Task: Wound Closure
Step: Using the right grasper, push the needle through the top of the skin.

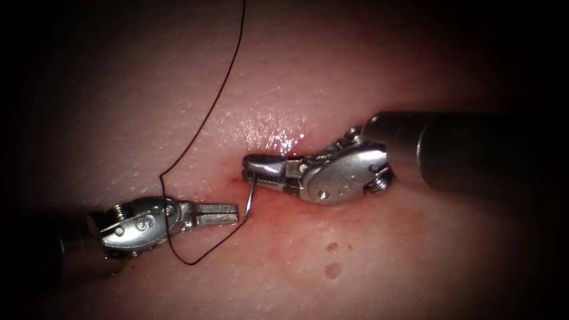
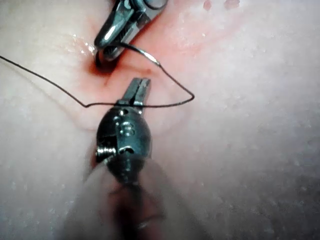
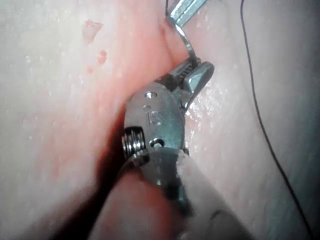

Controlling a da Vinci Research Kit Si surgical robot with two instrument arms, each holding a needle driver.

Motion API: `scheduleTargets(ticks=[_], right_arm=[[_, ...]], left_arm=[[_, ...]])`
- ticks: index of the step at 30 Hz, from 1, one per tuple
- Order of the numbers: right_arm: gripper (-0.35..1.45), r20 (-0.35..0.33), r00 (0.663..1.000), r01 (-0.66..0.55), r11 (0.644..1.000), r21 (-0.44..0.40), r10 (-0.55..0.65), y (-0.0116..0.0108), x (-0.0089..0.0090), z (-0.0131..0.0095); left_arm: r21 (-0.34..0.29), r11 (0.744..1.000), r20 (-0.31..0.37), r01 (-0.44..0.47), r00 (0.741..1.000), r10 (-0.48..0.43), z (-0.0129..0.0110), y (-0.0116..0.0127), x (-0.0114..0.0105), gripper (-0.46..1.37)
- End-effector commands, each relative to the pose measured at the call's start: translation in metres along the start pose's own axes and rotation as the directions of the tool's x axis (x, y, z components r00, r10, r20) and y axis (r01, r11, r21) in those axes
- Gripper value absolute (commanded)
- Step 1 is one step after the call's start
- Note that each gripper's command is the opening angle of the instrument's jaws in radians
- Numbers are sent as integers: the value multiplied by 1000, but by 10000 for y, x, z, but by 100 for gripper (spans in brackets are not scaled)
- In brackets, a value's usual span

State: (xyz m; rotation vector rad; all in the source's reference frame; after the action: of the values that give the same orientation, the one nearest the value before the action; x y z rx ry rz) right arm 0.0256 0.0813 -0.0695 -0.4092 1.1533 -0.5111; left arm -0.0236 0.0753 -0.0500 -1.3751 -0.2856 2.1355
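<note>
I am judging the closure to be at an early stage: I am seeing no finished stitch or knot along the cut [image 1: 269, 178], and its edges are lying reddened and unjoined under my tools. My right tool [image 1: 264, 168] is pinching the needle [image 1: 249, 200] near one end of its curve, the jaws pressed together on it right at the cut. From there the needle is curving down toward my left tool [image 1: 222, 214], whose jaws are lying pressed together, their tips just beside the needle's other end; I am not able to tell whether they are gripping it, nor whether the point is seated in the tissue [image 1: 332, 59]. The thread [image 1: 195, 139] is running from the needle's lower end in a loose loop under the left tool, crossing it and climbing away over the left side of the cut. The tissue is looking pale and moist, with red fluid [image 1: 332, 271] spotting it below the right tool.
</note>
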Motion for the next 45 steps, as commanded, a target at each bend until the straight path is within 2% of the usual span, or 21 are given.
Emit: scheduleTargets(ticks=[1,5,6,14,23,28,38,45], right_arm=[[-35,-2,1000,-12,1000,-3,12,4,-1,0],[-35,-14,997,-79,997,7,79,11,-7,5],[-35,-25,992,-126,992,16,127,13,-12,8],[-35,-13,966,-256,964,72,258,8,-32,13],[-35,49,930,-366,910,193,364,-27,-43,23],[-35,70,925,-379,899,218,373,-49,-44,23],[-35,106,933,-360,907,218,345,-86,-39,0],[-35,120,930,-366,903,225,347,-95,-41,1]], left_arm=[[-7,1000,-1,-1,1000,1,0,0,-1,-35],[-11,1000,4,-3,1000,3,0,0,-1,-35],[-10,1000,4,-3,1000,3,0,1,-1,-35],[-9,1000,4,1,1000,-1,-3,2,-2,-35],[-9,1000,4,1,1000,-1,-3,2,-2,-35],[-11,1000,5,0,1000,0,-6,2,-3,-35],[-14,1000,5,2,1000,-1,-8,1,-2,-35],[-13,1000,5,3,1000,-3,-7,1,-1,-35]])
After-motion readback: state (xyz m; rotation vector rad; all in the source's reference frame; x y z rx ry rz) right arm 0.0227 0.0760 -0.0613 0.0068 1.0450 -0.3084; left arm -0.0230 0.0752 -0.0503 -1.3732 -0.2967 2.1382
